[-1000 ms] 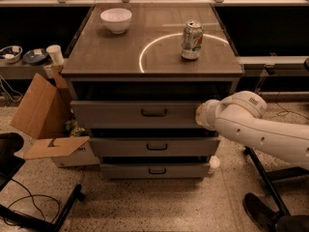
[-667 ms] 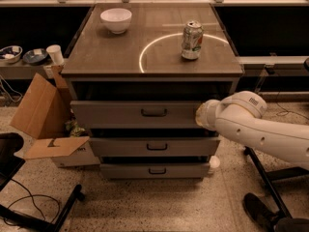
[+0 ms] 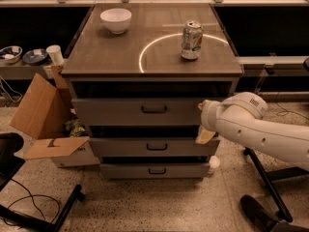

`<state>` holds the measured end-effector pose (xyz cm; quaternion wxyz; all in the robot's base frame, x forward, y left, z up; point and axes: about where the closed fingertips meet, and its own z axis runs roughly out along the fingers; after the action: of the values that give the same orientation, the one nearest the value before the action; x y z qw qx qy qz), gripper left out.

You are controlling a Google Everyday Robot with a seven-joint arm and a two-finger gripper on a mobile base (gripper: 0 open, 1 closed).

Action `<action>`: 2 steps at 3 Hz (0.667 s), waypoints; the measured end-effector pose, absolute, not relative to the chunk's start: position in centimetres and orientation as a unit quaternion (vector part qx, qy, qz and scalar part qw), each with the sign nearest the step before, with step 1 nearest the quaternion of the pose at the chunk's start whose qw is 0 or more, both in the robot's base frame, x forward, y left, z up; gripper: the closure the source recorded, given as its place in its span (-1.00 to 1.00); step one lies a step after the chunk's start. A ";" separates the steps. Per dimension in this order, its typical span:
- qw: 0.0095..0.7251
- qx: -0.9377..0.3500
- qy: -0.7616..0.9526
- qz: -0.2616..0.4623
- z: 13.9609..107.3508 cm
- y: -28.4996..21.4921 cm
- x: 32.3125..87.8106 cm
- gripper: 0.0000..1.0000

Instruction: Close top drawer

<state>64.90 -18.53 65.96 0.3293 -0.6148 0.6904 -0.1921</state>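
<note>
The top drawer (image 3: 120, 111) is the tallest grey front of three in the cabinet, with a small dark loop handle (image 3: 154, 109) at its centre. It stands a little out, with a dark gap between it and the cabinet top. My white arm (image 3: 251, 124) reaches in from the right. My gripper (image 3: 204, 135) is at the right end of the top drawer's front, hanging down over the gap towards the middle drawer (image 3: 157, 147). The arm hides that corner of the drawer.
The bottom drawer (image 3: 154, 170) sits below. On the cabinet top (image 3: 120, 57) stand a white bowl (image 3: 116, 20) and a drink can (image 3: 191, 40). An open cardboard box (image 3: 41, 115) is at the left, with a chair base (image 3: 29, 202) at lower left. Dark stand legs (image 3: 265, 187) are at right.
</note>
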 end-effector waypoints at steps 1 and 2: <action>0.329 -0.615 0.690 -0.192 66.0 -18.5 64.9 -1.00; 0.329 -0.615 0.690 -0.192 66.0 -18.5 64.9 -0.65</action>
<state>64.90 -18.53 65.96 0.3293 -0.6148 0.6904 -0.1921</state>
